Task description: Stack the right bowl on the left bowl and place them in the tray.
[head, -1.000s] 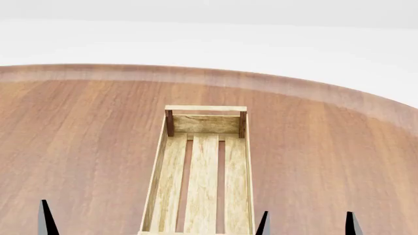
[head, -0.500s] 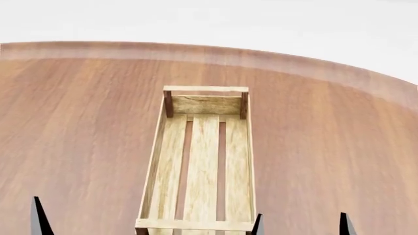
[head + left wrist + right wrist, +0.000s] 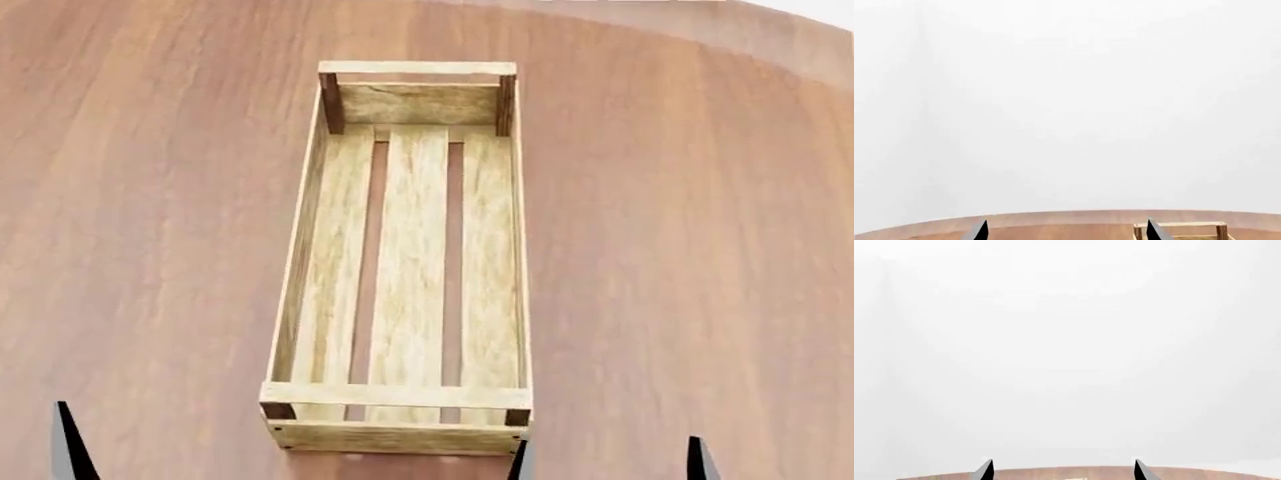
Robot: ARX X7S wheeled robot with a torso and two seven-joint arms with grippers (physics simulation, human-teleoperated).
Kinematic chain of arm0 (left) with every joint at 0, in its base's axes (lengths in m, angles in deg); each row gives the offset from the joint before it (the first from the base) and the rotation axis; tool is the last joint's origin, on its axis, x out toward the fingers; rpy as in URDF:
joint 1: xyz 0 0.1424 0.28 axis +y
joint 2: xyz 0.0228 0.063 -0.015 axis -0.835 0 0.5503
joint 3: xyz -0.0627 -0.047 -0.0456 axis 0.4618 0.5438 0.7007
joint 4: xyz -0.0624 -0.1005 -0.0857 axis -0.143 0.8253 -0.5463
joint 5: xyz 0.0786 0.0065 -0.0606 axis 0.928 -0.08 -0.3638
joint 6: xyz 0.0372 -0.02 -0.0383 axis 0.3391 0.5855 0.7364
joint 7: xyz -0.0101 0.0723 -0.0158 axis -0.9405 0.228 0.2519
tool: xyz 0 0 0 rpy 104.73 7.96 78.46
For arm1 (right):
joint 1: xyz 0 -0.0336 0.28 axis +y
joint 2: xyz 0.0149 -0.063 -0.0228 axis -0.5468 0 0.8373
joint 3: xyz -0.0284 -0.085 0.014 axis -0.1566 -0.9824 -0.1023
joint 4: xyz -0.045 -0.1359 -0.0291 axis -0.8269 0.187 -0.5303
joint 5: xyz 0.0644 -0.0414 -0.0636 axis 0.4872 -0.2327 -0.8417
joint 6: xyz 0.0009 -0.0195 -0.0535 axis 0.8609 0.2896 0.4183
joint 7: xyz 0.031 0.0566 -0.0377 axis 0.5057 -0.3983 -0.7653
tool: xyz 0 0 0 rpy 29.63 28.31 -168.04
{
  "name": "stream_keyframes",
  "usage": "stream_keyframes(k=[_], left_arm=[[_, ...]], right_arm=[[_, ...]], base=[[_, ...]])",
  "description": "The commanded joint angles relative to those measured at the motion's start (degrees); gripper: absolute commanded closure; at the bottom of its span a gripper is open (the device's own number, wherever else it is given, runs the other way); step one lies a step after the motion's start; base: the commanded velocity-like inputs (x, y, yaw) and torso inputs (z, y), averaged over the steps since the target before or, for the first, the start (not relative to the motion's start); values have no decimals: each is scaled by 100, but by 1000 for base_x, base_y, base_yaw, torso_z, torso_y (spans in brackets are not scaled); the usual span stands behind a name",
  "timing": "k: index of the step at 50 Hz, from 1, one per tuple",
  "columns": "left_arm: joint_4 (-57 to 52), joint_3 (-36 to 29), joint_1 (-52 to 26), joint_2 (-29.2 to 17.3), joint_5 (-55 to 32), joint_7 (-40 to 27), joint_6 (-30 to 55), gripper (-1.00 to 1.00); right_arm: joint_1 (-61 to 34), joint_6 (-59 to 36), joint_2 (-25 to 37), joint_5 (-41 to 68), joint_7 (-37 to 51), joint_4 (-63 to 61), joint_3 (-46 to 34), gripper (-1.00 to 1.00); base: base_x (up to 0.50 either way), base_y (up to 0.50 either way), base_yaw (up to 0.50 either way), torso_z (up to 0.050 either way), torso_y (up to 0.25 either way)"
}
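Observation:
The tray (image 3: 400,250) is a long light-wood slatted crate lying lengthwise on the round wooden table (image 3: 694,220), and it holds nothing. Neither bowl shows in any view. In the head view my right gripper (image 3: 607,462) pokes up at the bottom edge, just right of the tray's near end, with its dark fingertips wide apart. Only one left fingertip (image 3: 64,445) shows there, at the bottom left. The left wrist view has my left gripper (image 3: 1066,232) open over the table, with the tray's end rail (image 3: 1181,225) beside one tip. My right gripper (image 3: 1063,471) is open too, with nothing between its fingers.
The table's curved far edge (image 3: 801,20) runs across the top right of the head view. Both wrist views are mostly blank white background above a thin strip of table (image 3: 1054,227).
The head view has tilted downward: the tray now shows whole, near end rail included, and the table's far edge has slid toward the top. The fingertips stay at the bottom edge.

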Motion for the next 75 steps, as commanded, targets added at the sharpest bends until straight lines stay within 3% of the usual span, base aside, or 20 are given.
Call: stream_keyframes(k=[1,15,22,34,53,65,75], left_arm=[[-56,162,31,93,41,96,-22,-100],[-133,88,86,18,-110,151,125,-100],[-351,225,198,-142,-379,221,622,-100],[-919,993,475,-718,-1729,336,2264,-100],[-911,1189,474,-1119,-2683,669,3030,-100],[-1074,1314,264,-1536,-4038,1030,4013,-100],[-839,1507,125,-1495,-4775,1059,4301,-100]], right_arm=[[3,21,-84,-122,-99,-3,105,-100],[58,26,-41,-103,-53,-59,77,-100],[65,11,-10,-94,-44,-93,55,-100],[57,14,22,-76,-38,-96,0,-100],[75,-19,62,-96,13,-84,-38,-100],[52,7,63,-113,20,-15,-100,-100],[42,-6,72,-132,44,14,-128,-100]], base=[[0,0,0,26,-242],[0,0,0,12,-103],[0,0,0,0,0],[0,0,0,0,0],[0,0,0,0,0],[0,0,0,0,0],[0,0,0,0,0]])
